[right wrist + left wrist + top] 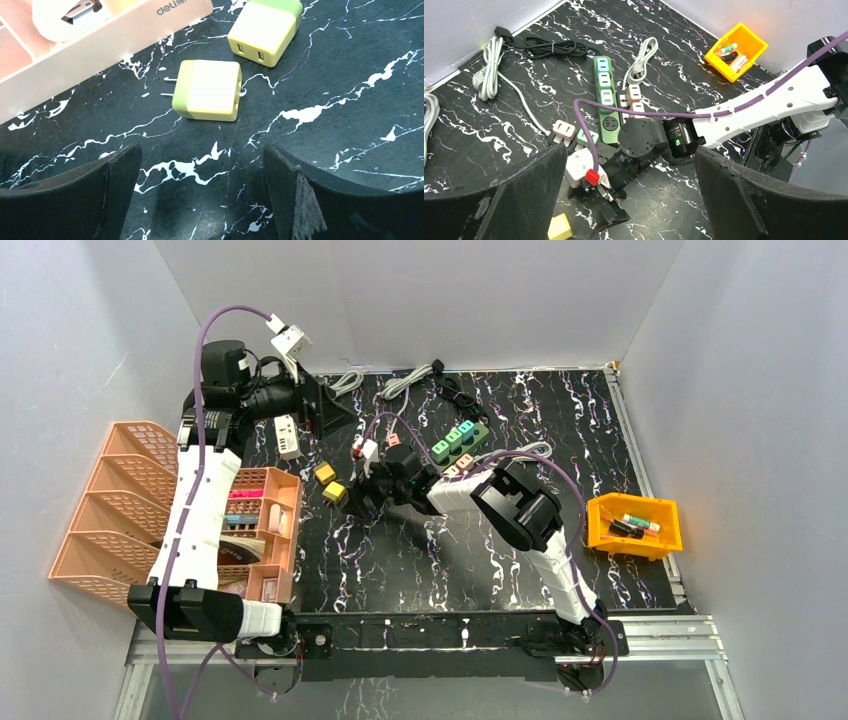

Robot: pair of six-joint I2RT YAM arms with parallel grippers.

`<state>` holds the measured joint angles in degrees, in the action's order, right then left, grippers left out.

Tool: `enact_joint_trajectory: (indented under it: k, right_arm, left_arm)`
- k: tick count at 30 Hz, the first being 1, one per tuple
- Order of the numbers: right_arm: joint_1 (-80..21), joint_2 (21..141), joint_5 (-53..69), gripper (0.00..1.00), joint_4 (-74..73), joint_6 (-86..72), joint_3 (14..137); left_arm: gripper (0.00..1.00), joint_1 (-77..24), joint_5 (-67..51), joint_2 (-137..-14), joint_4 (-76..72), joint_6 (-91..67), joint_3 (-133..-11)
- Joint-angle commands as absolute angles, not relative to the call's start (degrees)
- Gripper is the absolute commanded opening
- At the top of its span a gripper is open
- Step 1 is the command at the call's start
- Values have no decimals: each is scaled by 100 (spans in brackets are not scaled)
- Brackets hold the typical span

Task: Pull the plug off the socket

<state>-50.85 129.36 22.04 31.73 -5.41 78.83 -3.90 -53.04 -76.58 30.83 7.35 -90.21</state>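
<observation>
A green power strip (460, 440) lies at the table's middle back; it also shows in the left wrist view (605, 100). Two pink-and-white plugs (635, 99) sit against its side; I cannot tell whether they are plugged in. My right gripper (358, 502) is open and empty, low over the table, just short of two yellow-green plug adapters (207, 90) (265, 27). In the right wrist view its jaws stand wide apart over bare table (200, 200). My left gripper (330, 405) is open and empty, raised high at the back left, above a white power strip (287, 436).
A pink compartment organizer (255, 535) and a pink file rack (110, 510) stand at the left. A yellow bin (634, 525) with small items sits at the right. Coiled grey and black cables (400, 385) lie along the back. Loose plugs (564, 130) lie beside the green strip.
</observation>
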Motion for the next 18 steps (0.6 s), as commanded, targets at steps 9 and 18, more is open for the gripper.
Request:
enact_joint_trajectory:
  k: [9, 18]
  right_arm:
    - [-5026, 13150, 2200, 98, 3035, -1230, 7148]
    - [-5026, 12771, 1971, 98, 3313, -1539, 6350]
  left_arm:
    - [98, -496, -5303, -7350, 3014, 681, -8906]
    - [98, -677, -5185, -7383, 2944, 667, -8651]
